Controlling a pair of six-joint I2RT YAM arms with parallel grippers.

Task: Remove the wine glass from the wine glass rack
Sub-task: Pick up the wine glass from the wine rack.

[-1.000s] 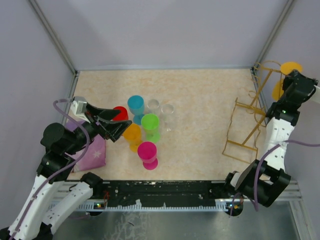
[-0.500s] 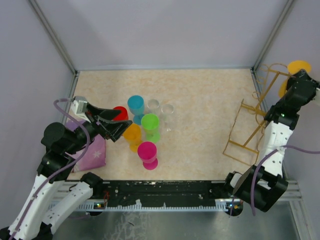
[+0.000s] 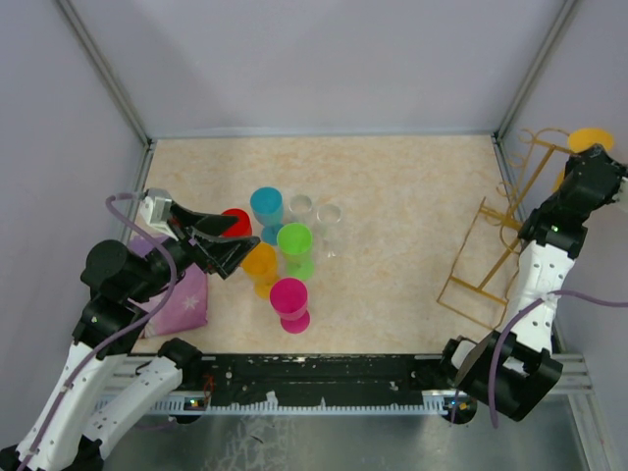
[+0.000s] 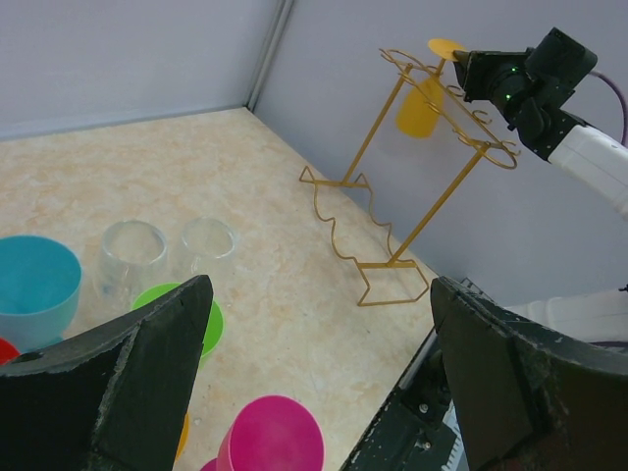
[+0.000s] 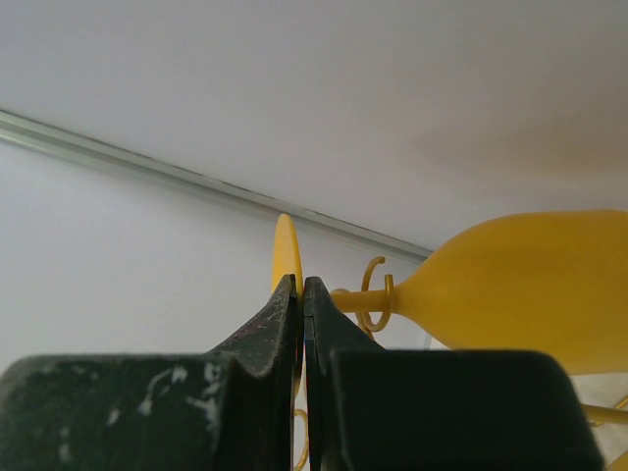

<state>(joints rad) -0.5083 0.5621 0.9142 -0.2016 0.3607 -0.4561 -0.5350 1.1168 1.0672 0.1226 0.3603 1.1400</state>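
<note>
The right gripper's (image 5: 300, 285) jaws, nearly shut, seem to pinch the disc foot (image 5: 285, 245) of the yellow plastic-looking wine glass (image 5: 530, 285), which hangs just right of them in the thin gold wire rack (image 4: 371, 130); it looks light, stiff and slick, so the stem (image 5: 348, 297) likely grips surer.

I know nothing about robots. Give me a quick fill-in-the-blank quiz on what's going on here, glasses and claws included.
The wine glass hanging from the gold wire rack is ____ in colour. The gripper pinching that glass's foot belongs to the ____ arm. The left gripper, above the red cup, has its jaws ____. Beside the blue cup stand ____ clear glasses.
Missing words: yellow; right; open; two.
</note>
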